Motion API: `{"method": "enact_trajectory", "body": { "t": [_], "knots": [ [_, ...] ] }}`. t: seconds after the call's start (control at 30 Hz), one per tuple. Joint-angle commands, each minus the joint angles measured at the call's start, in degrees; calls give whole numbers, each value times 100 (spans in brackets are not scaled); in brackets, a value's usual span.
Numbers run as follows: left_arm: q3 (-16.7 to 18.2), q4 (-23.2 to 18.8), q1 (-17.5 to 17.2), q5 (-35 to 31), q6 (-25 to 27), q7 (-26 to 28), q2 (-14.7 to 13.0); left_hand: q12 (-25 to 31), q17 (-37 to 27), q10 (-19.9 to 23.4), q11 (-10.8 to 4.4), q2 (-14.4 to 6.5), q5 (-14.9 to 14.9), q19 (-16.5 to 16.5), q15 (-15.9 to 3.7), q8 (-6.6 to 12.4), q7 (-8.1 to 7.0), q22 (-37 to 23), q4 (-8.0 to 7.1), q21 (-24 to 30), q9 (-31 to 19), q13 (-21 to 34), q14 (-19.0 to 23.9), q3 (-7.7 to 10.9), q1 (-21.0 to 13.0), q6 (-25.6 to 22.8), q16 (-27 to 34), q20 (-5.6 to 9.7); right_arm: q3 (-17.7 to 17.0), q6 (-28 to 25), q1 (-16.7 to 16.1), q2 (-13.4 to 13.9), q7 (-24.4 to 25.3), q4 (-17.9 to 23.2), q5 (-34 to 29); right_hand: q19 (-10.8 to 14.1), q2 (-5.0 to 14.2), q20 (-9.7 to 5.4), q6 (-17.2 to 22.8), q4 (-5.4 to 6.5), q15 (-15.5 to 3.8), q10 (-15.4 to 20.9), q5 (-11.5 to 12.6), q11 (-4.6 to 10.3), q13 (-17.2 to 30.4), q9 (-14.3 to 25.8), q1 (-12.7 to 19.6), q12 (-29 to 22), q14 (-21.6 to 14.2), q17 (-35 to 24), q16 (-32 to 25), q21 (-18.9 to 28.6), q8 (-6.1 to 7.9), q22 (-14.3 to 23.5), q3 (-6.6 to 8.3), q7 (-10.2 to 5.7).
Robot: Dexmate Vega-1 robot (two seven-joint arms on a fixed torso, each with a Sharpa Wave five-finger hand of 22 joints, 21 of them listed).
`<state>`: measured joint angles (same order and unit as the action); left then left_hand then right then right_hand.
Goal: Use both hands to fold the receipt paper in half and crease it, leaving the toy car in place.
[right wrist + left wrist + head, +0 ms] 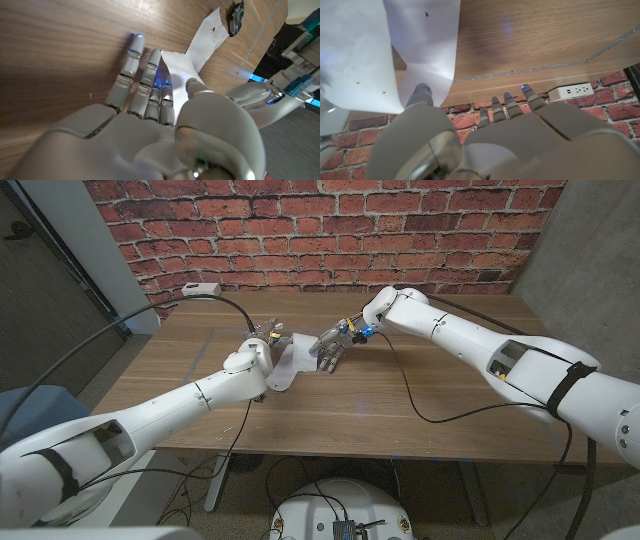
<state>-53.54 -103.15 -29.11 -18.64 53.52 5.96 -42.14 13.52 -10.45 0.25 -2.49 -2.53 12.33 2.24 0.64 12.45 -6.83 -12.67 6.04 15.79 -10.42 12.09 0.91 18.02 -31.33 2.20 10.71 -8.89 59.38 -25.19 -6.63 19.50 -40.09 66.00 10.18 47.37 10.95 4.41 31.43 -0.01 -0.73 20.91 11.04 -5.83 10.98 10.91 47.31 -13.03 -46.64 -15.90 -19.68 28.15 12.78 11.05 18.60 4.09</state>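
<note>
Curled white receipt paper point(427, 45) (thin, smooth)

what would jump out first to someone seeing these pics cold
The two white arms meeting mid-table over the white receipt paper, the left hand and right hand at its opposite ends. Next, the red brick wall behind the wooden table, and the small dark toy car by the paper's far end.

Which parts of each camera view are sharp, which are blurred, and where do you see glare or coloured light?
Head view: evenly lit and sharp. Left wrist view: the left hand is blurred up close, the receipt paper looks bright, and the table has a faint bluish sheen. Right wrist view: the right hand is soft, with blue lights on its fingers.
</note>
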Motion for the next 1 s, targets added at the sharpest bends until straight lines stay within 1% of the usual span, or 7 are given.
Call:
{"method": "enact_trajectory", "body": {
  "t": [0.03,0.2,0.37,0.43,0.73,0.87,1.0],
  "knots": [
    [459,-1591,-13,311,606,-1147,-858,69,12,222,-27,-182,-92,-149,22,85,-64,0,205,61,-1,2,60,217,-303,-403,42,-91,28,-167,-156,159,346,432,-238,-6,0,-18,79,-2,-31,50,27,16,-3,7,101,5,-14,-53,-35,37,25,18,60,11],
    [1156,-2281,-304,873,1031,-1178,-1154,183,31,660,6,-330,-86,-458,-62,165,45,28,356,171,2,-17,407,422,-620,-1054,98,-75,64,-235,-134,150,294,449,-247,15,6,-47,78,-12,-46,37,31,32,-2,7,124,18,-16,-81,-45,59,7,27,86,0],
    [2808,-2458,-1789,1713,-487,12,-1281,258,28,1019,59,-363,-5,-613,-131,191,213,28,329,238,-2,-28,849,538,-721,-1554,170,-58,170,-259,-48,204,-14,536,-239,237,-21,-183,122,27,-175,95,19,51,0,9,98,24,-312,-146,-157,213,-37,66,120,28],
    [3110,-2356,-2161,1793,-1051,480,-1220,279,8,1128,103,-337,-14,-623,-122,184,292,18,242,251,-4,-28,1004,486,-567,-1680,205,-46,244,-271,1,254,-195,625,-254,375,-37,-257,142,44,-279,148,11,74,0,12,84,20,-500,-162,-210,308,-58,86,141,30],
    [2691,-1772,-1856,1525,-1491,726,-1072,274,-24,1253,70,-452,-29,-785,-253,45,242,-8,41,341,-13,-23,1231,425,-216,-1604,239,30,206,-83,80,307,-1192,566,222,791,-85,-551,114,72,-513,504,-23,49,-3,21,66,-52,-919,-65,-191,529,-118,19,243,94],
    [2452,-1352,-1570,1514,-1805,519,-969,278,-5,1413,124,-890,49,-938,-284,11,306,-36,28,441,-21,-22,1384,753,-330,-1722,216,76,55,-12,-44,438,-1204,763,386,921,-82,-692,166,46,-551,654,-36,66,-5,27,115,-58,-876,50,-24,589,-112,-29,351,100],
    [2179,-939,-1261,1421,-1970,347,-803,238,-28,1505,100,-1020,164,-1029,-314,-63,359,-78,-44,552,-35,-14,1518,1438,-673,-1731,195,68,-677,748,-1008,1120,164,2026,415,187,-24,-439,342,-47,-230,611,-40,55,5,39,292,73,-55,180,531,331,-106,-66,648,100]
  ]
}}
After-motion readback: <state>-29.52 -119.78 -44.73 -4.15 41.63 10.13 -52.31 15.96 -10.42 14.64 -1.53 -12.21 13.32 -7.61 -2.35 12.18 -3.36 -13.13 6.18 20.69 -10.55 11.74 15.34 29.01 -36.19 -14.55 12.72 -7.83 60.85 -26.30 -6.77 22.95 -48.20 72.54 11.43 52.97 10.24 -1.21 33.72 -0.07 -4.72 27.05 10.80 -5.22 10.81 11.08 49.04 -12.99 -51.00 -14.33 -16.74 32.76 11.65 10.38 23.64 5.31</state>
